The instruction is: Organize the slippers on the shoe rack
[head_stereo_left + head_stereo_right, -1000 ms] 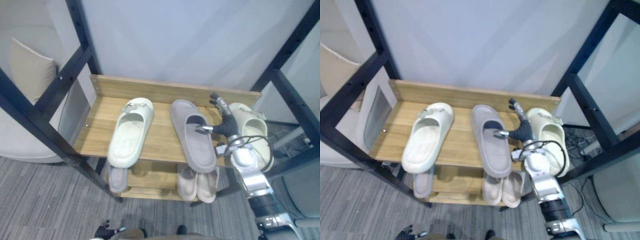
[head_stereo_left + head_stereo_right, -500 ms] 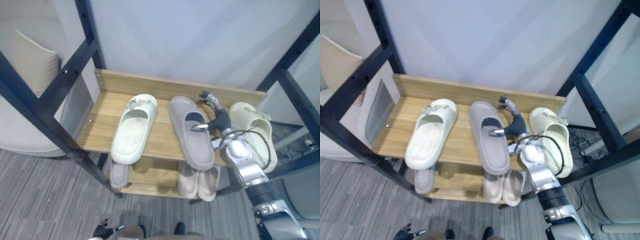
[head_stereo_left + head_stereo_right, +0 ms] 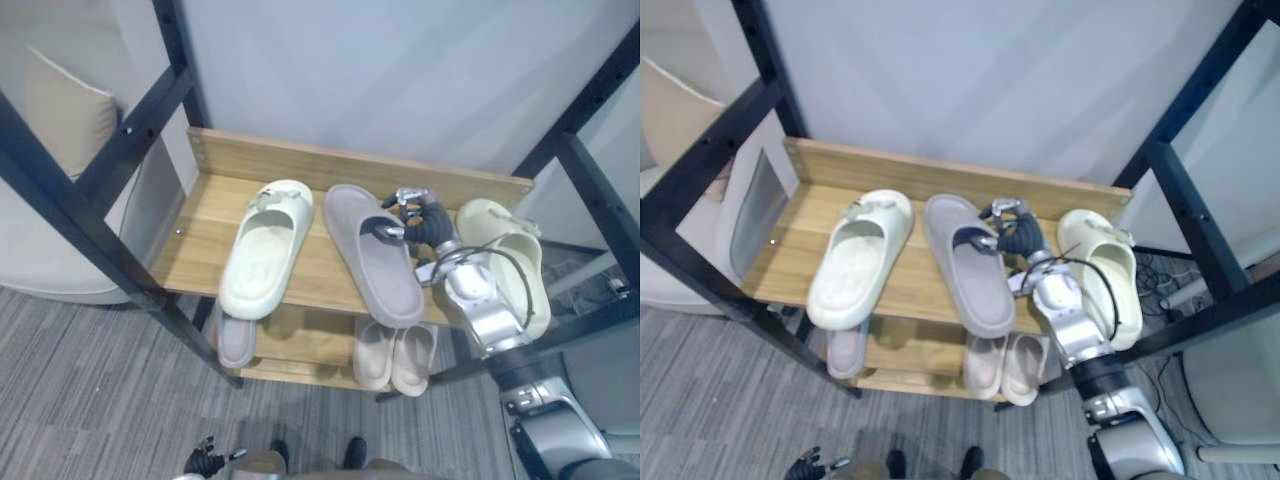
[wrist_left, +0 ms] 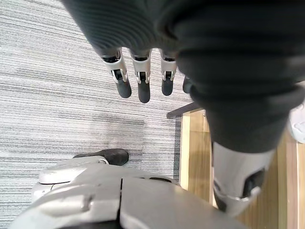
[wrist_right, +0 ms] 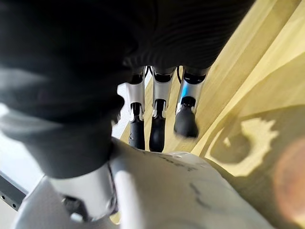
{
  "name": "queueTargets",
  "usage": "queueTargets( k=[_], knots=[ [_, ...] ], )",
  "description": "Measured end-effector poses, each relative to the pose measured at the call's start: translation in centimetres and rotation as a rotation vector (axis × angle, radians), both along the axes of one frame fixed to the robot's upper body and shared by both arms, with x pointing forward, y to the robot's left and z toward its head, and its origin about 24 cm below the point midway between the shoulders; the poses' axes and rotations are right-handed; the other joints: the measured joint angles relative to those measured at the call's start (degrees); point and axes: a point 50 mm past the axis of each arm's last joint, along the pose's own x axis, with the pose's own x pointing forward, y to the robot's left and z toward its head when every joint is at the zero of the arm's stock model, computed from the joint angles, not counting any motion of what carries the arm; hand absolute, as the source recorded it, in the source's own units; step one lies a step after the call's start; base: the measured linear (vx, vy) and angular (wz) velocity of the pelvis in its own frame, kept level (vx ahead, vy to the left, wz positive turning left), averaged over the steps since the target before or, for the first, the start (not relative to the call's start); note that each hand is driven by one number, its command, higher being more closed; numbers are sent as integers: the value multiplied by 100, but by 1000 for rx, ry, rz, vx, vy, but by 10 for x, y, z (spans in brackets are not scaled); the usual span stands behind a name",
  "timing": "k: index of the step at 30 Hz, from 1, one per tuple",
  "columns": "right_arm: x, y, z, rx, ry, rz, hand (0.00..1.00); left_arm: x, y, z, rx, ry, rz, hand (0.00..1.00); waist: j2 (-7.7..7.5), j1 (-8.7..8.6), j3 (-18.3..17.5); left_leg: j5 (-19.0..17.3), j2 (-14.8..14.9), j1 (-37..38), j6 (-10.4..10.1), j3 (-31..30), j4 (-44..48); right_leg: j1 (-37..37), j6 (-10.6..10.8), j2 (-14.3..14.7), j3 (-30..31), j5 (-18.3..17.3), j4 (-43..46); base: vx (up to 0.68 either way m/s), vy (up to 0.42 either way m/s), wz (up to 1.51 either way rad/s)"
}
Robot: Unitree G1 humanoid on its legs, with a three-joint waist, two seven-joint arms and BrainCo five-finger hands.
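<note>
On the wooden top shelf [image 3: 200,262] lie three slippers: a cream slipper [image 3: 262,250] on the left, a grey slipper [image 3: 375,270] in the middle, and another cream slipper [image 3: 487,222] at the right end. My right hand [image 3: 420,218] rests at the grey slipper's strap with its fingers curled on the slipper's right side. In the right wrist view the fingers [image 5: 157,129] bend down onto the grey slipper [image 5: 181,191]. My left hand [image 4: 140,81] hangs low over the carpet with straight fingers, holding nothing.
The lower shelf holds a grey slipper [image 3: 236,345] and a beige pair [image 3: 395,358]. Black frame bars cross at the left [image 3: 100,200] and right [image 3: 590,190]. A beige armchair [image 3: 55,140] stands to the left, and grey carpet [image 3: 120,400] lies in front.
My right hand moved left from beside the right cream slipper onto the grey slipper, and its fingers curled shut on it. The grey slipper shifted a little towards the left cream slipper.
</note>
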Motion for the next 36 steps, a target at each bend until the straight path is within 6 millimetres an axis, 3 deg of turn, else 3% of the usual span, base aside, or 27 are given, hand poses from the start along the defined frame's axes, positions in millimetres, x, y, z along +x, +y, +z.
queueTargets(
  k=[8,13,18,23,32,36],
  knots=[
    [-18,-4,-3,26,-15,-5,100,0,0,0,0,-1,0,0,3,-21,-2,-10,3,4,6,2,58,26,0,-4,3,1,-1,0,0,0],
    [-36,-14,13,104,-112,-49,100,-2,-2,-1,-5,6,2,0,57,-58,-30,-16,3,59,1,2,89,97,4,-8,10,14,-4,-24,-4,0],
    [-57,-21,31,246,-235,-80,100,-9,-9,-4,-25,26,8,0,265,-115,-188,-141,9,78,-12,4,275,175,11,-15,29,17,-11,-38,4,-2],
    [-64,-15,34,343,-267,-50,100,-13,-13,-6,-37,42,13,0,398,-231,-263,-158,22,75,-13,-8,353,218,14,-16,23,19,-10,-25,-5,1],
    [-78,-2,38,509,-249,162,100,-14,-15,-7,-54,46,5,0,464,-313,-308,-163,27,103,-15,-24,422,326,-1,-23,-2,30,-12,-8,0,0],
    [-82,11,27,554,-160,315,100,-15,-17,-7,-60,52,-12,0,509,-319,-364,-163,23,180,-15,-68,432,438,3,-19,-37,38,-65,-10,4,6]
  ],
)
